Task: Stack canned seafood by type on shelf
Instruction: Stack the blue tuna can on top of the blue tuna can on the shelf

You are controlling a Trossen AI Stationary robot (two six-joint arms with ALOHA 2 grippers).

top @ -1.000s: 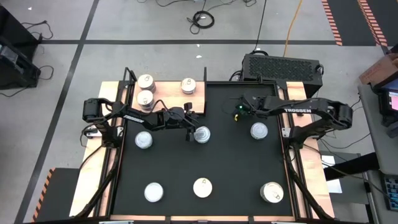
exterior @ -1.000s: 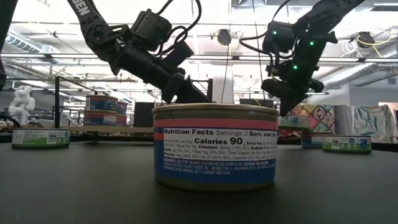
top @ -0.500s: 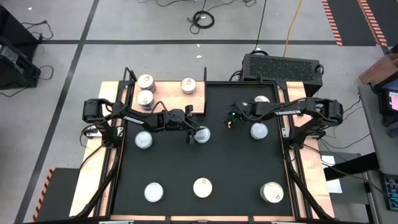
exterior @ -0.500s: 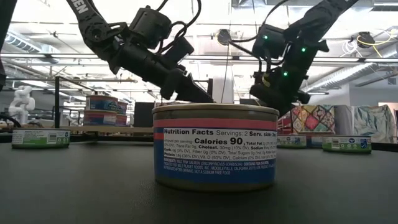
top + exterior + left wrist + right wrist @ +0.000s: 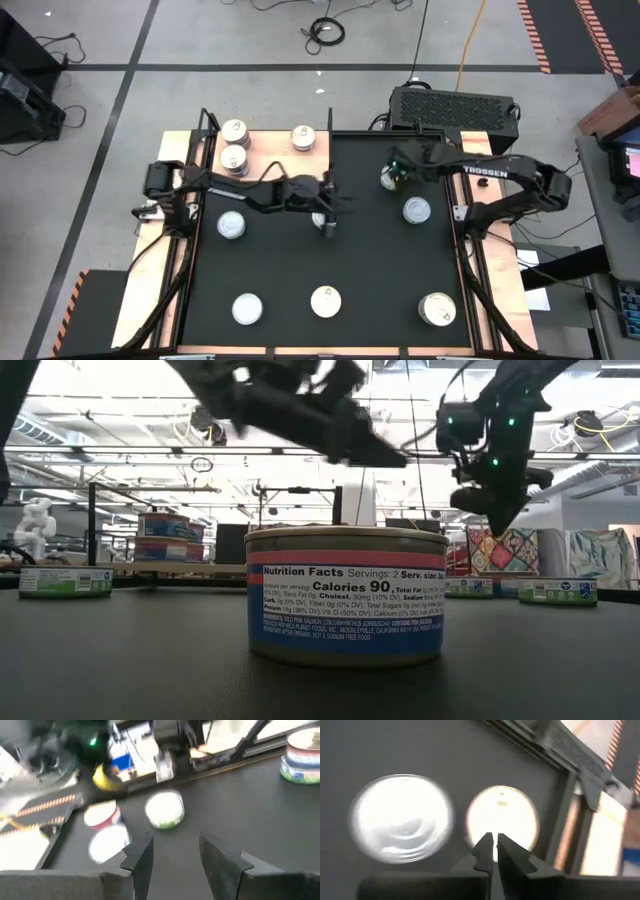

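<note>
While the left gripper's fingers (image 5: 142,862) stand apart with nothing between them, the left gripper (image 5: 176,845) has pushed a little farther right across the black mat (image 5: 380,270) than it was a second ago. In the low view it now shows raised and streaked with motion. The middle tin it was hovering at is now covered by the arm from above, so I cannot tell exactly where it sits. It is not in the jaws. The right gripper (image 5: 494,840), fingers pressed together and empty, is still reached out over the far part of the mat. It points down over two shiny lids, one of them (image 5: 502,817) just beyond its tips. Farther out, tins wait on the shelf (image 5: 270,160) at the far left, some stacked two high. Two stacks stand at the shelf's left edge, and a single tin (image 5: 303,137) lies to their right. Others remain scattered on the mat, including one (image 5: 416,210) on the right and three along the near edge (image 5: 326,300). Some tins are already stacked, so the sorting is under way.
</note>
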